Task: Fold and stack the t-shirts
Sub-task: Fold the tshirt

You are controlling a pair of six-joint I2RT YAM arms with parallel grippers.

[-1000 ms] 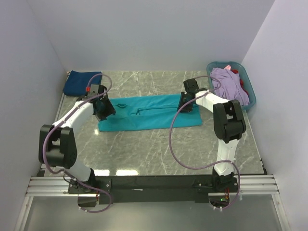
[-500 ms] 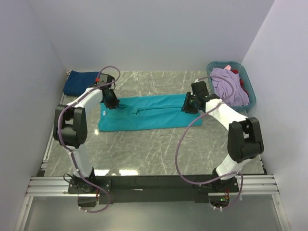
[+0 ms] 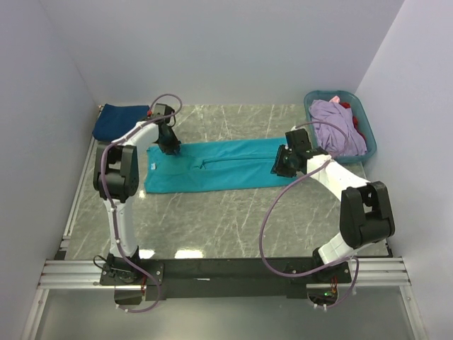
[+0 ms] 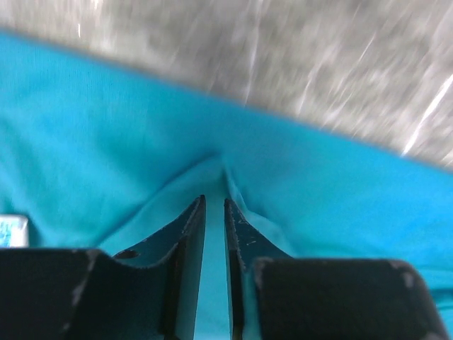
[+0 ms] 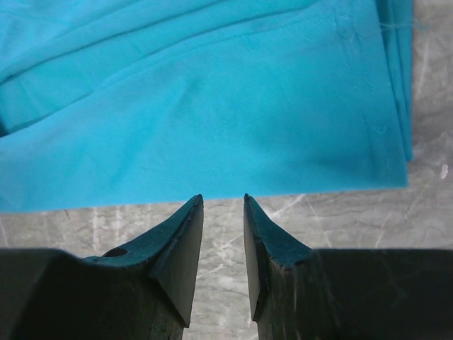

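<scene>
A teal t-shirt (image 3: 219, 166) lies folded into a long strip across the middle of the marble table. My left gripper (image 3: 170, 145) is at the strip's far edge near its left end. In the left wrist view it (image 4: 214, 200) is shut on a raised ridge of the teal t-shirt (image 4: 106, 142). My right gripper (image 3: 278, 164) is at the strip's right end. In the right wrist view it (image 5: 223, 198) is open over bare marble, just off the hem of the teal t-shirt (image 5: 198, 99). A navy t-shirt (image 3: 117, 120) lies folded at the back left.
A teal-blue plastic basket (image 3: 369, 140) stands at the back right with a lavender t-shirt (image 3: 338, 124) and a red one (image 3: 357, 127) in it. White walls enclose the table on three sides. The arms' rail runs along the near edge.
My left gripper moved from the shirt's left end to its far edge and closed on the cloth. My right gripper shifted slightly right and nearer, rising at the shirt's right end.
</scene>
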